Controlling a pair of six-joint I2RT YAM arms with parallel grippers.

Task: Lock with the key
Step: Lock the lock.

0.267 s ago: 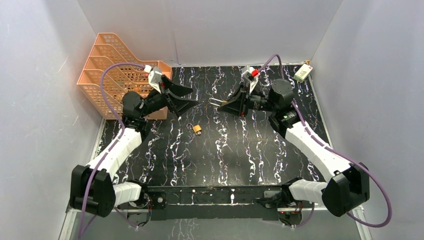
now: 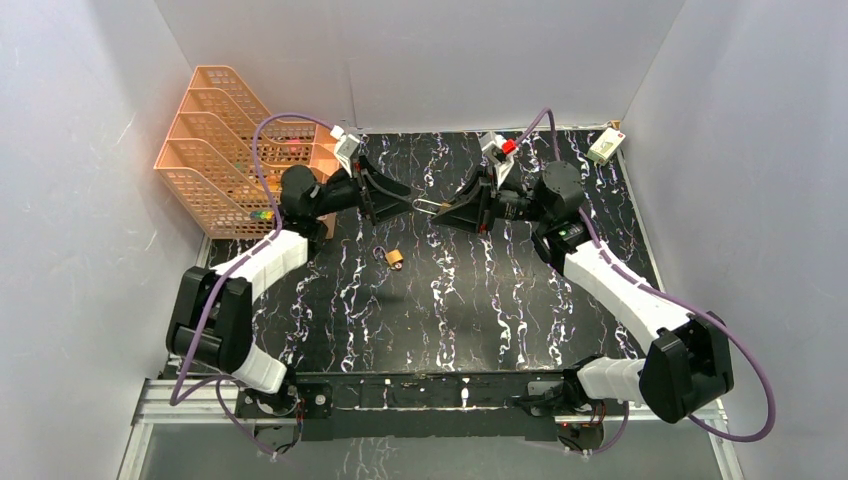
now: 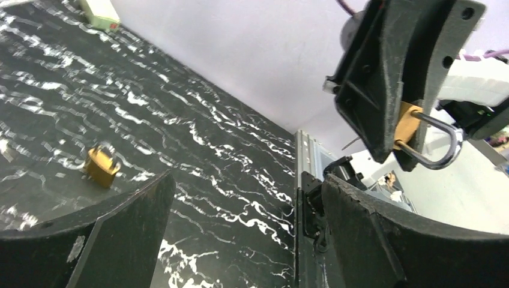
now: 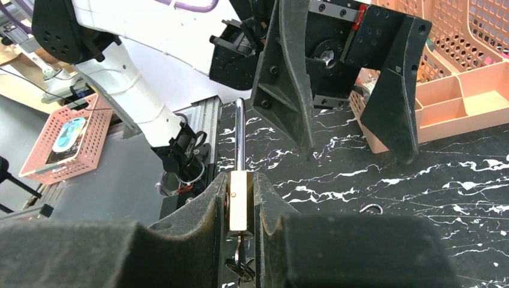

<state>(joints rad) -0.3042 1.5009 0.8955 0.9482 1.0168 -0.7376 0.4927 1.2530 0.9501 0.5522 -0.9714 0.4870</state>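
My right gripper (image 2: 447, 213) is clamped on a brass padlock with a steel shackle (image 4: 240, 204), and the shackle sticks out past its fingertips. My left gripper (image 3: 247, 183) is spread wide and empty, facing that shackle. A second small brass padlock (image 3: 102, 167) lies on the black marbled table (image 2: 470, 310) below both hands.

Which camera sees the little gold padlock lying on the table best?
The left wrist view: the padlock lies unhidden and near enough to show its brass body. The top view shows it whole but tiny. The right wrist view shows only a small metal loop beside its jaws, maybe the shackle.
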